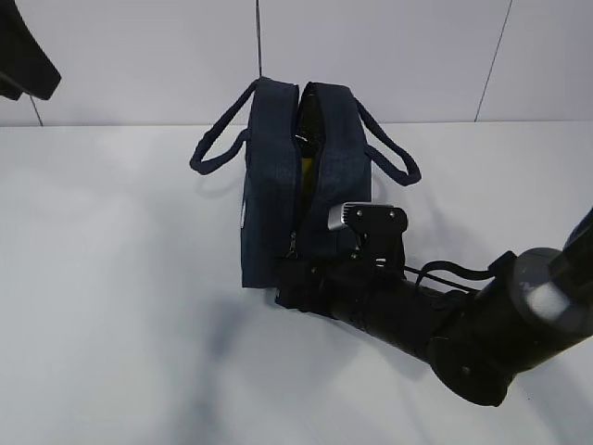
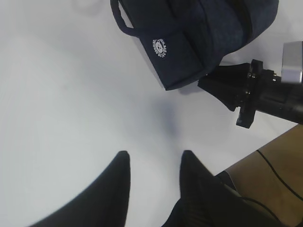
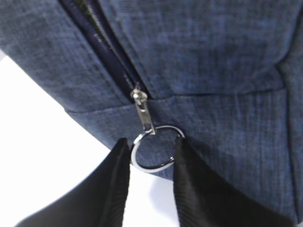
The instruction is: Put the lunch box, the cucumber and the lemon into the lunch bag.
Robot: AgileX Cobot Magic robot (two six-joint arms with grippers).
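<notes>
A: Where was the lunch bag (image 1: 283, 185)?

B: Upper centre of the exterior frame, upright on the white counter (image 1: 111, 306). Top zipper was parted, a yellow patch (image 1: 305, 169) showed in the gap. Couldn't confirm what it was. One loop handle (image 1: 215, 139) stuck out left, the other (image 1: 394, 153) right.

A: Right end effector (image 3: 151, 156)?

B: At the bag's near end, low centre of the exterior frame. In the right wrist view its two black fingers (image 3: 116, 184) sat either side of the metal ring pull (image 3: 154, 149), touching the ring's edges. Moderate gap, not closed on the ring. Ring hung from the zipper slider (image 3: 139, 101) at the end of the zipper track, against the navy fabric.

A: Left end effector (image 2: 154, 161)?

B: Bottom centre of the left wrist view, over bare counter. Fingers (image 2: 118, 175) parted to a moderate gap, nothing between them. Well apart from the bag, which filled the top of that frame with a round white logo (image 2: 161, 47) on its end panel. In the exterior view only a dark bit of that arm showed at the upper left corner.

A: Lunch box, cucumber, lemon?

B: None identifiable in any view. Only that yellow patch inside the bag opening.

A: Anything else?

B: The right arm (image 2: 258, 92) showed at the right of the left wrist view, beside the bag's corner. A brown surface (image 2: 279, 165) sat at the lower right there, past the counter edge.
</notes>
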